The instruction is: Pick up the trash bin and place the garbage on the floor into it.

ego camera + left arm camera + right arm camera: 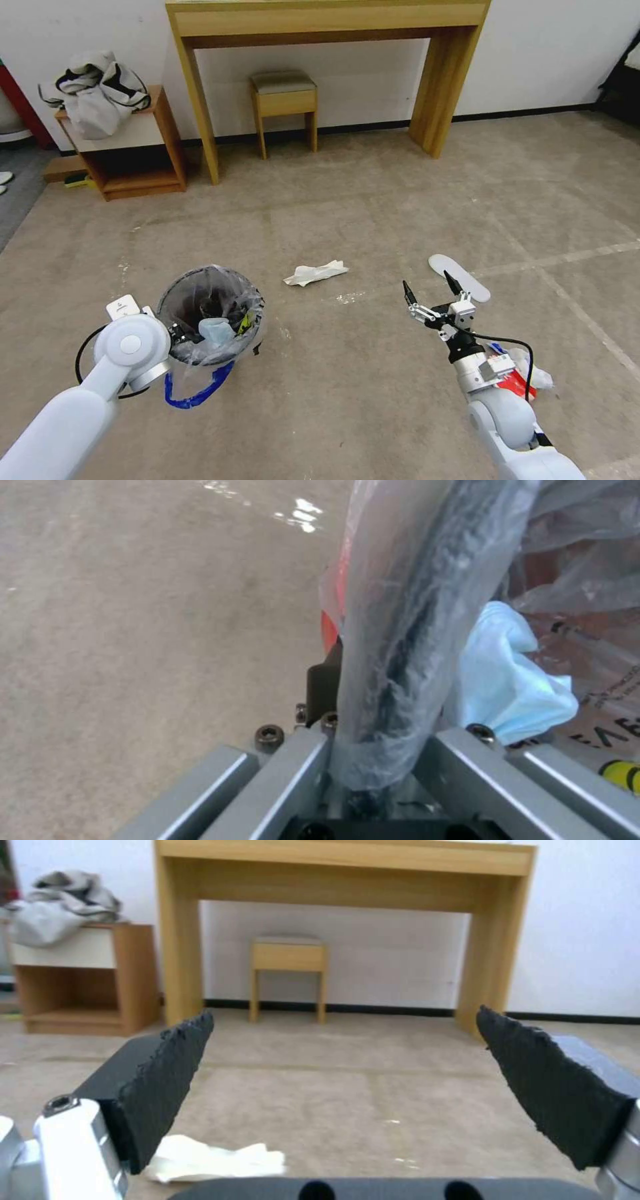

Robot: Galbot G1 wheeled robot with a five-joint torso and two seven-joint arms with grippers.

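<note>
Presently: trash bin (210,313), round, crinkly clear liner, rim pinched by left gripper (380,760); right gripper (432,287) spread wide above beige short-pile floor (373,200); crumpled white paper (316,273) between them.

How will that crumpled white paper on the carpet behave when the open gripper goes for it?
The crumpled white paper looks thin and creased, so probably light and floppy. Lying flat on the floor, it may slide or crush between the right gripper fingers.

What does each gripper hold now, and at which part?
The left gripper holds the trash bin by its bag-covered rim. The right gripper holds nothing; its jaws are open.
</note>
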